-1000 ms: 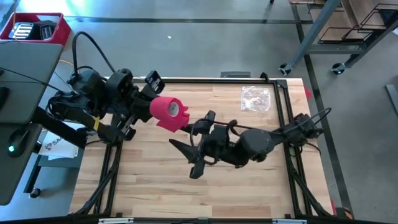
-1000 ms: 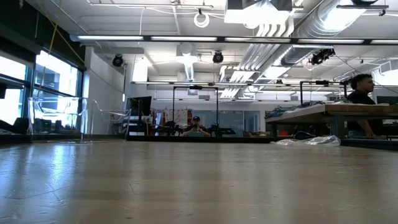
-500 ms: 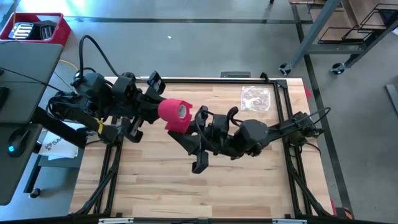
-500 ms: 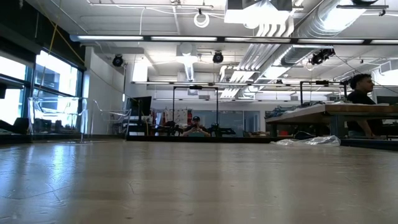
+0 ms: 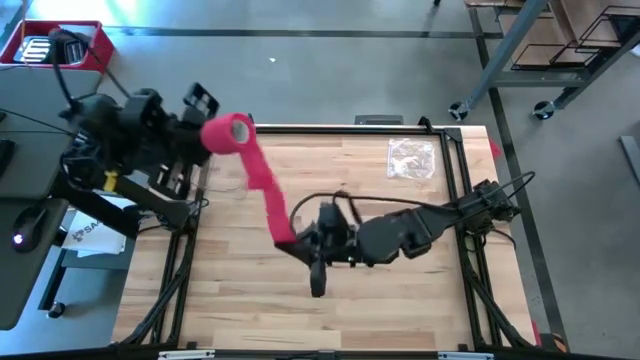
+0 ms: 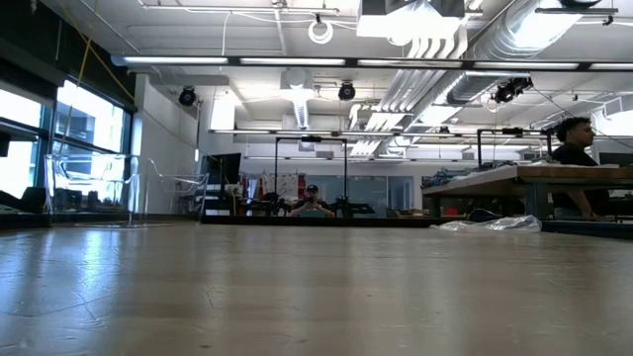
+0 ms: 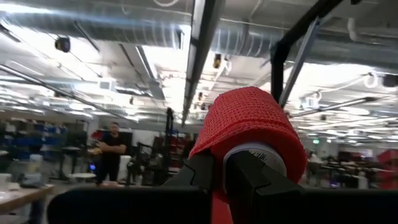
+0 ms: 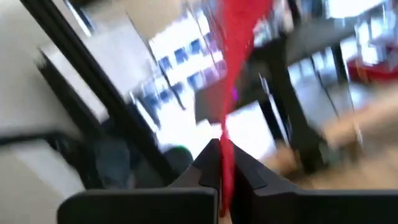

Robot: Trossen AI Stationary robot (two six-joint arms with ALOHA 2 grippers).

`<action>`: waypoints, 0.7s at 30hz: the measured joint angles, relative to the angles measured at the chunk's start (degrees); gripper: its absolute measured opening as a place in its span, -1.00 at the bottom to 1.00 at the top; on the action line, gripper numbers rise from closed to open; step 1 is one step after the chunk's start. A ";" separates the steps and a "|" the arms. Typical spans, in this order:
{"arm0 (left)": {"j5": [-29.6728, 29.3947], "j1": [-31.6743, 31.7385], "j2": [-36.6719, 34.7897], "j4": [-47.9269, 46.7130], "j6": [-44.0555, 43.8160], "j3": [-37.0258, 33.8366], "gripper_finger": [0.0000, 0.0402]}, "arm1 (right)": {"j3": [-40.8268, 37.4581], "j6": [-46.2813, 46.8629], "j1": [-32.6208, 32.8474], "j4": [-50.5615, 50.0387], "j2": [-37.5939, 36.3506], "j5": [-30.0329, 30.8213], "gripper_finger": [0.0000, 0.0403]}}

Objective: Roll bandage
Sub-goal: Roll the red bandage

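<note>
We see the bandage [image 5: 262, 185] paid out in a taut red strip between our two grippers, well above the wooden table [image 5: 400, 310]. Its rolled end [image 5: 228, 131] sits at the left gripper [image 7: 236, 171], whose fingers are closed on the roll's pale core, one finger inside it. From there the strip runs down and away to the right gripper [image 5: 300, 243], which is fully closed and pinches the free tail edge-on between its fingertips; the right wrist view shows the red band rising straight out of that pinch.

Our worry starts with that tail. The fabric looks soft and stretchy, and the pinch takes only a narrow bite, so if either arm pulls farther away we judge the tail could slide out and drop. The opposite fault is slack: if the grippers close the gap without the roll turning, the strip would sag, twist or fold, and the next layers would wind on crooked.

At the left gripper the hold is on the core, so a strong sideways pull along the strip could tilt the roll or drag it off the fingers.

Farther out, a crinkled clear plastic bag [image 5: 411, 158] lies on the table beyond the right gripper, well apart from the strip and no hindrance. People in the room behind [image 6: 576, 158] are far from the work.
</note>
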 joint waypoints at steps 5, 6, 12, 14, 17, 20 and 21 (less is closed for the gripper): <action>-2.61 0.00 -3.28 -1.20 1.88 -0.02 -0.93 | -0.04 9.10 -0.04 -16.13 0.02 -1.74 -1.00; -3.41 0.00 -3.85 -1.63 2.39 -0.02 -0.93 | -0.04 9.64 -0.02 -17.20 0.02 -2.56 -1.00; -8.06 0.00 -6.38 -6.16 6.78 -0.02 -0.93 | -0.04 8.84 1.20 -14.14 0.01 -9.76 -1.00; -10.72 0.00 -7.07 -10.66 8.96 -0.01 -0.93 | -0.04 7.40 1.82 -8.61 -0.22 -14.25 -1.00; -17.87 0.00 -7.29 -18.83 9.84 -0.01 -0.93 | -0.04 2.88 3.25 1.22 -0.67 -16.89 -1.00; -24.18 0.10 -6.81 -27.94 9.61 -0.02 -0.93 | -0.04 0.17 4.33 9.35 -1.44 -17.57 -1.00; -25.51 0.42 -6.50 -30.96 9.01 -0.02 -0.93 | -0.04 0.10 4.59 11.62 -1.82 -17.49 -1.00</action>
